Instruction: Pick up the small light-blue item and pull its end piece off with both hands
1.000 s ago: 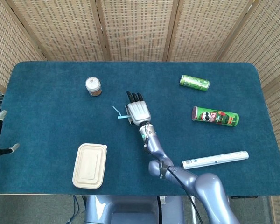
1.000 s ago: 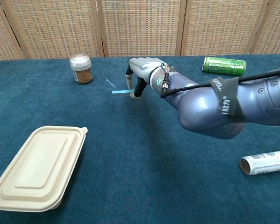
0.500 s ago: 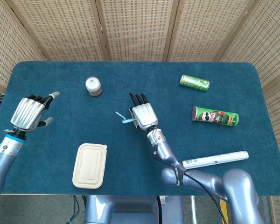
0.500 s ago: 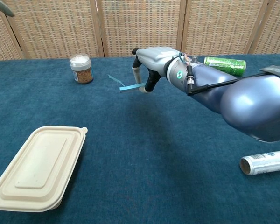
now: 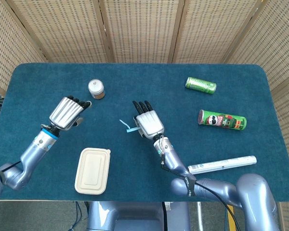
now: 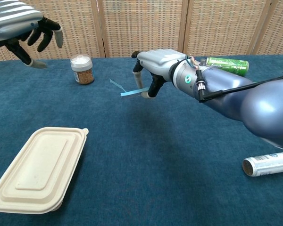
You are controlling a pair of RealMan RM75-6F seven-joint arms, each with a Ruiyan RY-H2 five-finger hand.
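The right hand (image 5: 149, 123) had the small light-blue item (image 6: 133, 91) pinched at its near end and held clear of the blue table (image 5: 221, 96), just left of the palm; a second before, that same strip lay lower, close to the cloth, so the pick-up looked done. The big change was on the other side — the left hand (image 5: 66, 112), barely at the table's edge a second earlier, had swept in over the cloth and hung near the spice jar (image 5: 96, 88); its fingers were loosely curled and apart, holding nothing. In the chest view it showed high at the top left (image 6: 20, 28), well apart from the item.

What that meant: the first half of the job seemed settled, and the second hand was on its way to the free tip of the strip, which pointed toward it — handy. The gap between left hand and strip was still wide; no pull could start yet. The end piece itself was small but visible.

The rest sat untouched; the lidded container (image 5: 92, 171) near the front edge, the green can (image 5: 201, 85), the crisp tube (image 5: 222, 120), and the white roll (image 5: 222, 164) at the right.
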